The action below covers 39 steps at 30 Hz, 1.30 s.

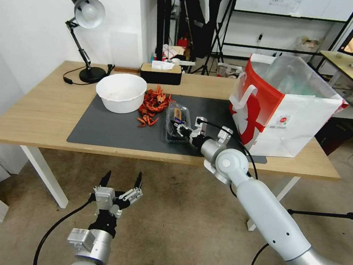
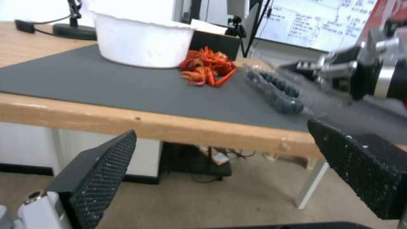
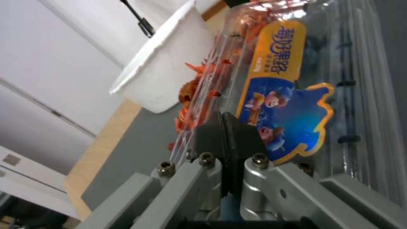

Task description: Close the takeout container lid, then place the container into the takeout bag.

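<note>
My right gripper has its fingers pressed together on the lid of the container; my left gripper hangs spread apart below the near table edge.

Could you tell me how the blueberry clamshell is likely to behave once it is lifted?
The takeout container is thin clear plastic, so it probably flexes under a pinch. The right hand is shut at its edge, so it may sag. Berries look few; likely light.

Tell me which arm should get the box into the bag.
Right. The right gripper is shut at the box, beside the bag. The left gripper hangs open below the table edge.
</note>
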### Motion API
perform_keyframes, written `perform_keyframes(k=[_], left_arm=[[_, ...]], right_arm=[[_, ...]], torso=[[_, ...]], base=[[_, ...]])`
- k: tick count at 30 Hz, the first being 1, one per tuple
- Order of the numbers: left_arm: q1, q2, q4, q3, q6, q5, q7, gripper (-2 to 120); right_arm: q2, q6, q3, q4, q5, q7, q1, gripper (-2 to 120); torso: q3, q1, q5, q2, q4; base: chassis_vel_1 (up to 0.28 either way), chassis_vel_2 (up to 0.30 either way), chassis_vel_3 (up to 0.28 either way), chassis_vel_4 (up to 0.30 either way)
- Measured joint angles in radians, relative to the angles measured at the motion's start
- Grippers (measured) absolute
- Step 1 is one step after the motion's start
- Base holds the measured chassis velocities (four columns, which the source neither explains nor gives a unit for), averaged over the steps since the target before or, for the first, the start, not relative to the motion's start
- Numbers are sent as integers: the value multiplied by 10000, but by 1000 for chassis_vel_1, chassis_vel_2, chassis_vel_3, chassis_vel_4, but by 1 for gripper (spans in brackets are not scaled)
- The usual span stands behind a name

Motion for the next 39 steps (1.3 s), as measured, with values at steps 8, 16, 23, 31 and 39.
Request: perform_keyframes(k=[8,16,23,31,39], left_arm=[[-833,442,-295,43,555,-1913,-308,100],[-2291,1247,-379,42,1294,-4466,-643,100],[-4480,2990,375,174,2045,-7808,368,100],[-6283,3404,1317,649,2980,-9739,525,100],[-7793,3388,2023,1312,3428,-10571,477,100]], right_arm=[[-144,-186,66,112,-5,82,-44,0],[-209,-276,63,173,24,149,-54,0],[-233,-401,31,227,12,281,-44,0],[-244,-466,-24,321,-3,395,-14,0],[-251,-495,-57,304,8,364,-2,0]], torso=[[0,0,-1,0,-1],[0,0,0,0,0],[-1,0,0,-1,-1],[0,1,-1,0,0],[0,0,0,-1,-1]], base=[[0,0,0,0],[0,0,0,0],[0,0,0,0],[0,0,0,0],[0,0,0,0]])
